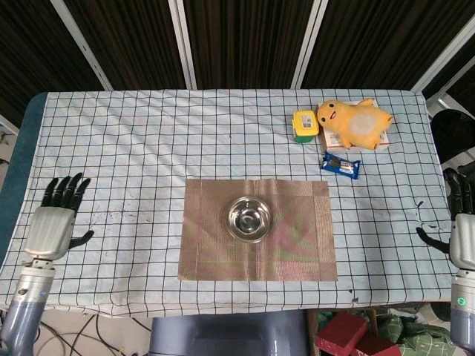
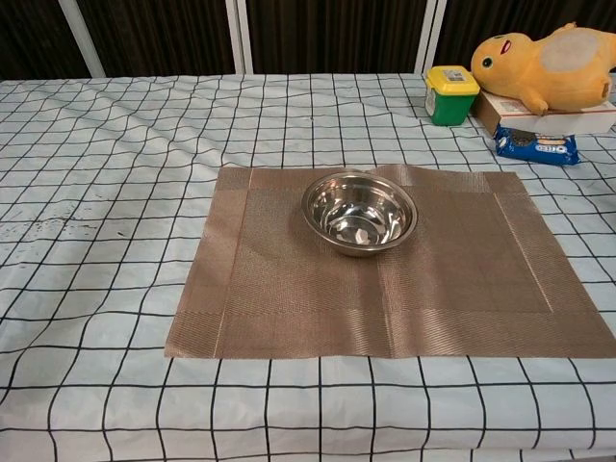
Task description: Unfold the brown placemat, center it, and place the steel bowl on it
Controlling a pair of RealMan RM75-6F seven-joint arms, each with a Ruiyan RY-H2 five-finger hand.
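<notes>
Head view: round steel bowl (image 1: 249, 219) sits on flat brown woven placemat (image 1: 257, 230); left hand (image 1: 53, 227) empty, fingers spread; task judged complete.

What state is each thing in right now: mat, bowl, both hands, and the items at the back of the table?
placemat: unfolded, flat on the tablecloth.
steel bowl: upright, empty, on the placemat, left of its middle.
left hand: open, fingers spread, at the table's left edge, holding nothing.
right hand: at the table's right edge, partly out of frame, holding nothing visible.
green tub: upright, yellow lid on.
plush toy: lying on a box.
snack packet: lying flat.
</notes>
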